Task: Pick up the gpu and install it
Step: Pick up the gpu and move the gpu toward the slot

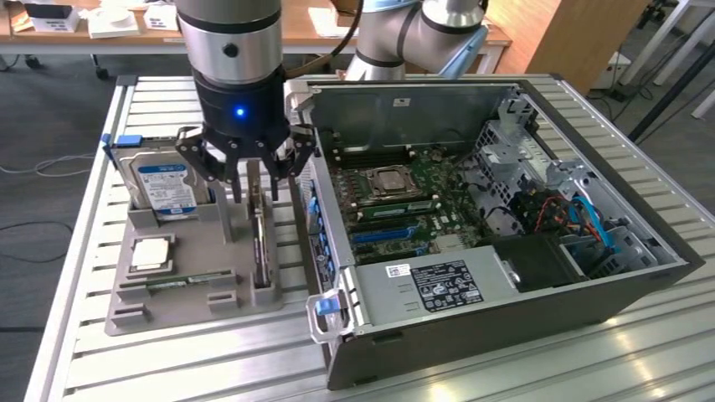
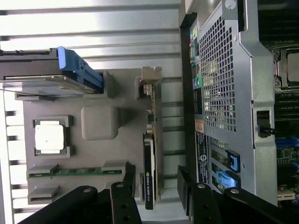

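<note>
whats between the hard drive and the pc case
The gpu, standing on edge in the gray holder, lies between the hard drive and the pc case, with the open gripper right over it; the exterior view shows this.

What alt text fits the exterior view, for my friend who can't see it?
A robot arm's open gripper straddles the top of a gpu standing on edge in a grey holder. A hard drive stands in the same holder, and an open computer case lies at the exterior view's right.
</note>
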